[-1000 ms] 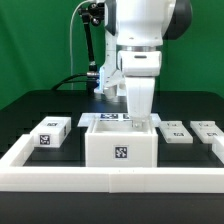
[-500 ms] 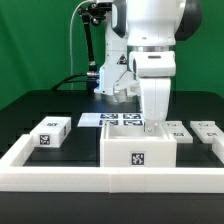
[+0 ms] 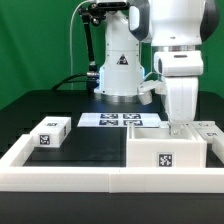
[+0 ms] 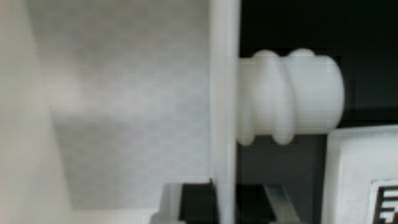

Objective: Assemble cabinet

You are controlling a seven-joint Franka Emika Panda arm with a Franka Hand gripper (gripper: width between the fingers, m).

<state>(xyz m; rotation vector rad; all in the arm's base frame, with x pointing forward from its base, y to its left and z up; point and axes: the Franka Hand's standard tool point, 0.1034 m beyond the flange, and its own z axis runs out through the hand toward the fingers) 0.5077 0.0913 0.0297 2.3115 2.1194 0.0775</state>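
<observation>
The cabinet point(image 3: 166, 156), a large white plastic box with a square black-and-white marker tag on its front face, sits directly under the pincer point(image 3: 181, 124). Its top rim meets the fingers. Its long axis runs crosswise to the pincer's downward reach, parallel to the long low white border rail point(image 3: 70, 181) just in front of it. Whether its base rests on the black tabletop point(image 3: 30, 108) I cannot tell, since the rail hides its foot.

In the wrist view a thin white wall of the cabinet point(image 4: 224, 100) runs straight into the pincer point(image 4: 224, 205). A dark finger pad presses each face, so I judge the pincer closed narrowly on that wall. A ribbed white plastic stub point(image 4: 294, 95) lies just beside the wall; I cannot tell whether they are joined.

The next move depends on this edge-on hold. The body hangs off to one side of the fingers, so I expect it to tip if it is carried fast.

Well off to one side of the pincer lies a small white tagged block point(image 3: 50, 133). The marker board point(image 3: 120, 120) lies flat beyond it, and more small white blocks point(image 3: 211, 128) sit just behind the cabinet.
</observation>
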